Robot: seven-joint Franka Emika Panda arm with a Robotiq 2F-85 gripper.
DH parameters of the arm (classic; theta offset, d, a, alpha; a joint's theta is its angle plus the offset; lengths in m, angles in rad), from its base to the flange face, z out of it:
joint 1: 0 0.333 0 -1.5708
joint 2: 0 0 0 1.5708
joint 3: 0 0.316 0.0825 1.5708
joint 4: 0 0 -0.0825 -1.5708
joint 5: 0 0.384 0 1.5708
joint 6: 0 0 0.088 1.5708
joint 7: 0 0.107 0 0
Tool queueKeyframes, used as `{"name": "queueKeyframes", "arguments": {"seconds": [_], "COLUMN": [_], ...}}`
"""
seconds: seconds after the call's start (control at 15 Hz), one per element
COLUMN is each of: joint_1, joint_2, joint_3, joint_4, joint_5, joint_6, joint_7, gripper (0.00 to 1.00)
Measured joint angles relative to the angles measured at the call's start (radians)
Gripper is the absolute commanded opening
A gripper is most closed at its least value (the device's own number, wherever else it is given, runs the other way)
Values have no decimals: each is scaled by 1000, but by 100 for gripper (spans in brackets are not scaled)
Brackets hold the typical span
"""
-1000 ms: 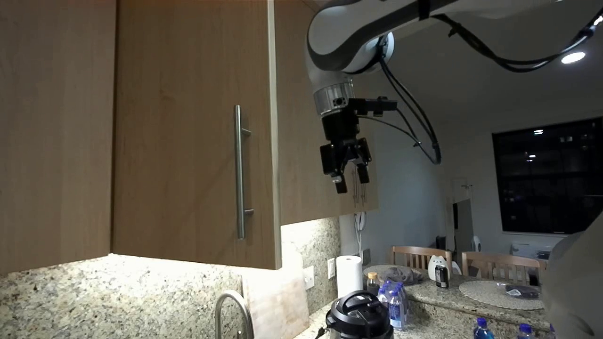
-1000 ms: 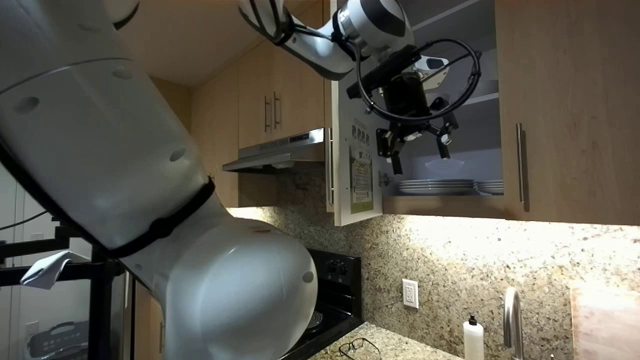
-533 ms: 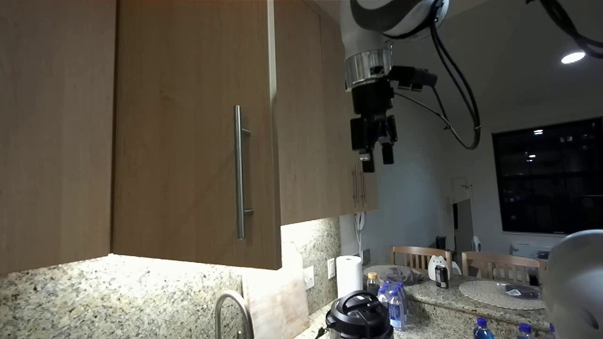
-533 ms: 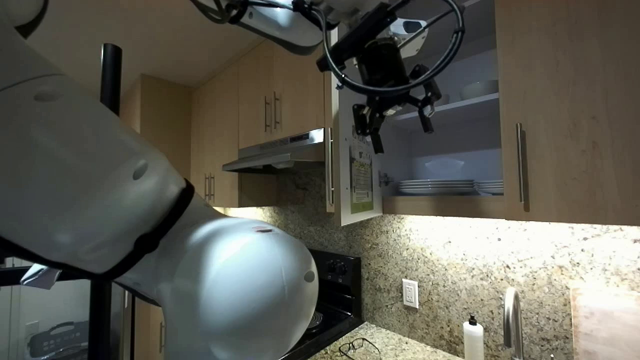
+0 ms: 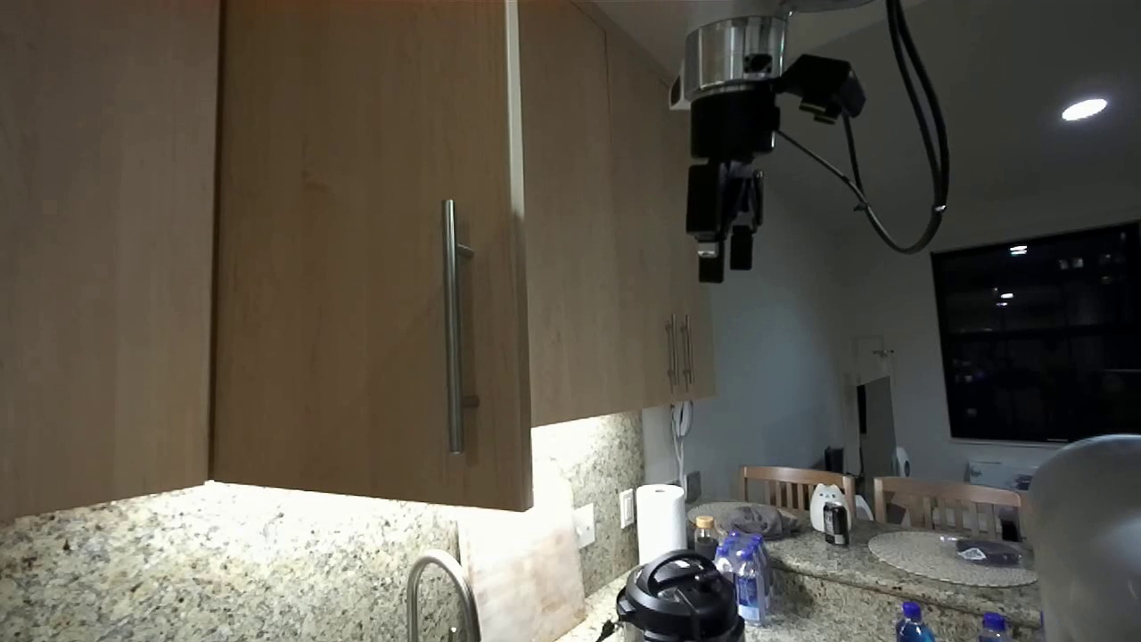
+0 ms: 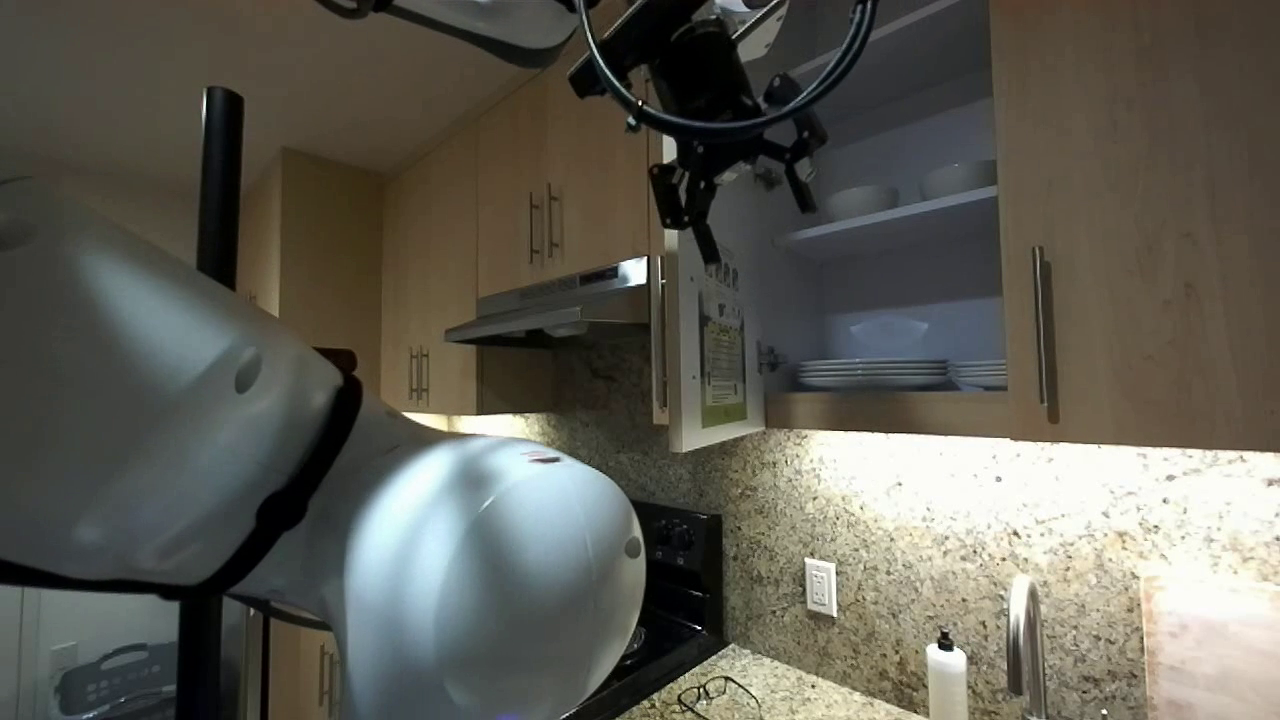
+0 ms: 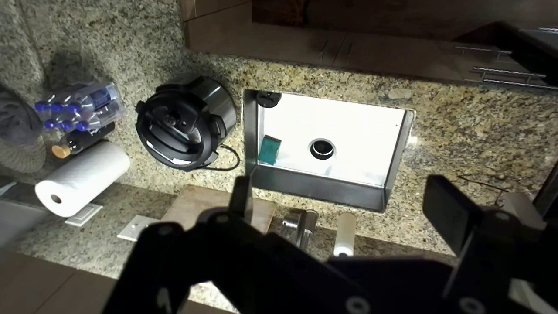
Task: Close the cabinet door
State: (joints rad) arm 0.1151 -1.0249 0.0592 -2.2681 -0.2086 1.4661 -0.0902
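Observation:
The cabinet door (image 5: 357, 267) stands open. In an exterior view I see its light-brown outer face and slim vertical metal handle (image 5: 454, 330). In an exterior view its white inner face (image 6: 685, 380) with a poster shows, swung out at the left of the open cabinet (image 6: 890, 412). My gripper (image 5: 726, 267) is open and empty, right of the door's free edge and apart from it in that view. It also shows (image 6: 757, 232) high in front of the open door and cabinet. In the wrist view the fingers (image 7: 340, 187) are wide apart, with nothing between them; the door cannot be made out there.
Plates (image 6: 872, 374) and bowls (image 6: 862, 202) stand inside the cabinet. A closed cabinet panel (image 6: 1150, 220) is at its right, a range hood (image 6: 560, 300) at its left. Below lie the sink (image 7: 322, 192), a pressure cooker (image 7: 183, 126), a soap bottle (image 6: 946, 680) and a faucet (image 6: 1020, 640).
My gripper has moved up, to the right in an exterior view and to the left in an exterior view. It stays open. The cabinet door has not moved.

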Motion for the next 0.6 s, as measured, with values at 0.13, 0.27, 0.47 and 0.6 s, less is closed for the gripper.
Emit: {"name": "queueKeyframes", "arguments": {"seconds": [0.13, 0.27, 0.47, 0.6], "joint_1": [26, 51, 86, 112], "joint_2": [-20, -35, -39, -32], "joint_3": [20, 42, 70, 79], "joint_4": [1, 4, 18, 32], "joint_5": [0, 0, 0, 0], "joint_6": [7, 10, 10, 10], "joint_7": [-2, -10, -46, -94], "gripper": [100, 100, 100, 74]}}
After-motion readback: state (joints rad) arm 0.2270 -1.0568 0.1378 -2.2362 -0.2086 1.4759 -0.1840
